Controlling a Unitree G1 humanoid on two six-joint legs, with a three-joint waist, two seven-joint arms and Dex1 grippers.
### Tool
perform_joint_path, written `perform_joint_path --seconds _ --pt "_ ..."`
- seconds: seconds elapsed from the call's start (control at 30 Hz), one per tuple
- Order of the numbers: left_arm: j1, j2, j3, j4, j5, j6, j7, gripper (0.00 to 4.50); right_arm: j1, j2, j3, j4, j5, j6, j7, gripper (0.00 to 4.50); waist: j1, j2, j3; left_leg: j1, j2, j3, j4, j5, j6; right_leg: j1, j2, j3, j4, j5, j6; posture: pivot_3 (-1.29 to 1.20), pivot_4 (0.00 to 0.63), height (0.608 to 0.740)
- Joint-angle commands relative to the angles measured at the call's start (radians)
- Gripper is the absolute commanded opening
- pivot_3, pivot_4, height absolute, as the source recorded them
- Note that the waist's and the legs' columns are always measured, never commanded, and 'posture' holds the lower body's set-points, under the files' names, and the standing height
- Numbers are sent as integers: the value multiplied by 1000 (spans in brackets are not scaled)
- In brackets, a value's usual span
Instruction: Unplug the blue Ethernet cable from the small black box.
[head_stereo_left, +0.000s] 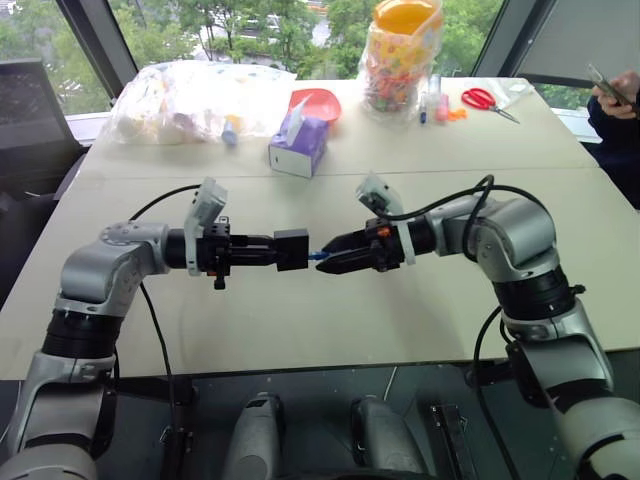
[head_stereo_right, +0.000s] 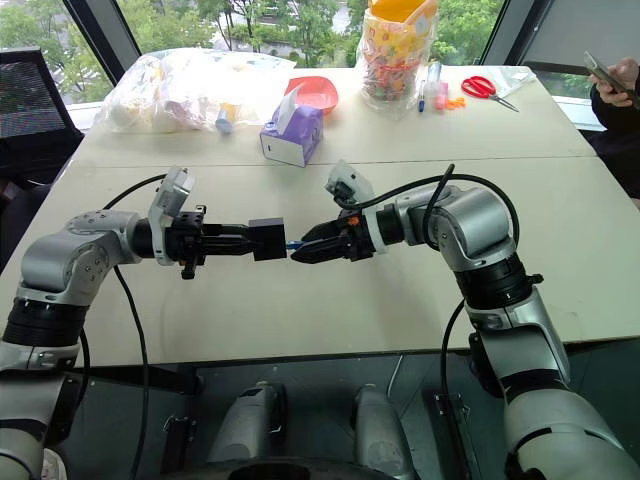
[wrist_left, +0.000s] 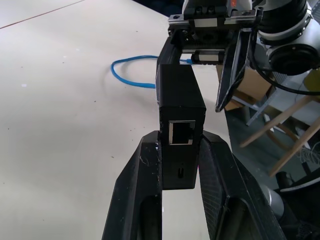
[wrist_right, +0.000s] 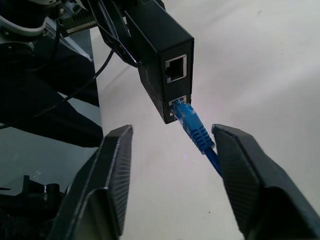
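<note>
The left gripper is clamping the small black box between its fingers, holding it above the table. The blue Ethernet cable is sitting plugged into the box's lower socket, its plug lying between the parted, untouching fingers of the right gripper, directly facing the box.

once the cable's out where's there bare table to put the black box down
Bare table runs along the near edge, below both arms, and to the right past the right arm. The far side is crowded: plastic bag, purple tissue box, red bowl, snack bag, scissors.
</note>
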Motion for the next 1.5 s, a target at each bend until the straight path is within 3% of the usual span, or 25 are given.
perform_joint_path --seconds 0.03,0.23,0.33,0.47,0.77,1.0,1.1,1.5 --pt "-24 2 20 -20 -10 -13 -4 440 -30 5 3 -13 25 -10 -1 2851 0 0 0 0 0 0 0 0 0 0 0 0 0 0 0 0 150 735" --pt "-16 -2 16 -34 -9 -18 0 440 -41 8 21 -7 26 -21 3 2851 0 0 0 0 0 0 0 0 0 0 0 0 0 0 0 0 150 735" --pt "-11 -1 14 -39 -6 -22 -1 440 -48 12 27 -2 26 -26 3 1984 -1 0 0 0 0 0 0 0 0 0 0 0 0 0 0 0 150 735" --pt "-7 -1 14 -43 -3 -22 -1 440 -56 13 33 6 28 -31 4 87 0 0 0 0 0 0 0 0 0 0 0 0 0 0 0 0 150 735" --pt "0 3 14 -48 0 -20 -1 440 -52 2 56 -3 20 -49 11 87 0 0 0 0 0 0 0 0 0 0 0 0 0 0 0 0 150 735" --pt "-9 0 12 -43 1 -19 0 440 -11 -17 74 -30 -24 -205 26 87 0 0 0 0 0 0 0 0 0 0 0 0 0 0 0 0 150 735" --pt "-13 -3 11 -40 2 -20 1 440 -10 -10 68 -31 -24 -214 19 1242 0 0 0 0 0 0 0 0 0 0 0 0 1 0 0 0 150 735" --pt "-10 -7 12 -47 1 -19 8 440 -17 -23 98 -24 -42 -218 24 1242 0 0 0 0 0 0 0 0 0 0 0 0 1 0 0 0 150 735"
